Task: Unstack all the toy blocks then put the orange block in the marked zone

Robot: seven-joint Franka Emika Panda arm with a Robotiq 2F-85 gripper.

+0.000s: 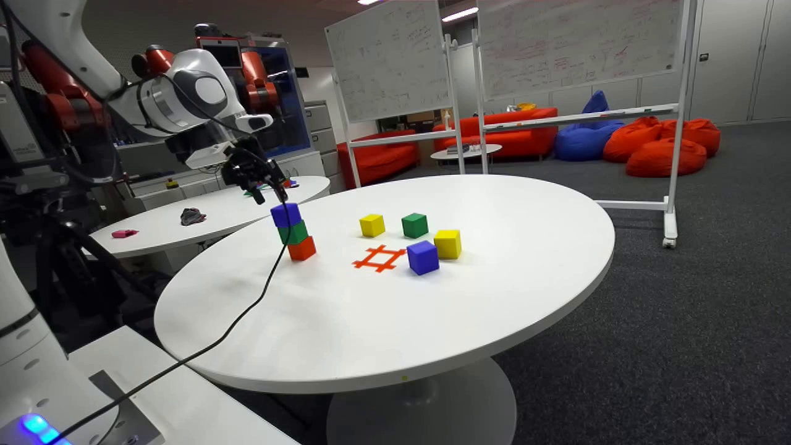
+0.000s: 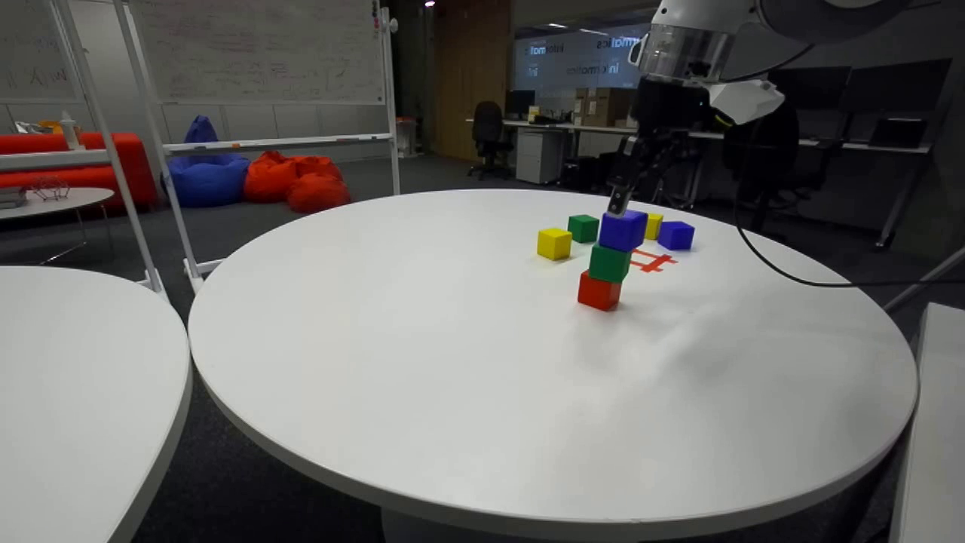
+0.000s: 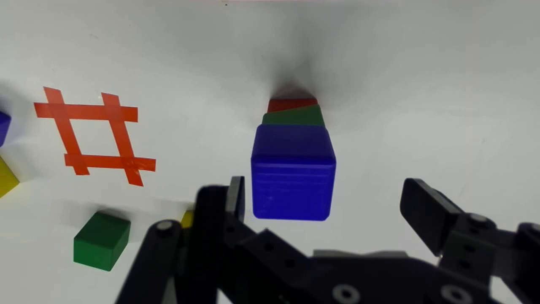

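In the wrist view the gripper (image 3: 324, 190) has its fingers (image 3: 422, 207) spread wide; one shows just beside the blue block (image 3: 294, 185) on top of the stack (image 3: 294, 159), the opposite one farther off. Beneath it the green block (image 3: 295, 116) peeps out, and lowest the orange block (image 3: 284, 104), a thin strip of it visible. To one side on the table (image 3: 472, 105) lies the zone (image 3: 99, 137), red strips crossed like a hash, with a loose green block (image 3: 101, 240) near it. In an exterior view the gripper hangs over the stack, tilted. The zone lies between the orange block and a loose blue block (image 1: 423, 258), which has a yellow block (image 1: 447, 244) just beside it; a second yellow block (image 1: 372, 225) stands near the loose green one. Whiteboards (image 1: 389, 62) rise beyond the table. In an exterior view that takes in an office chair (image 2: 488, 139), the orange block rests on the table at the foot of the stack. A fingertip (image 2: 618, 200) there overlaps the blue block on top, so whether they touch cannot be told.
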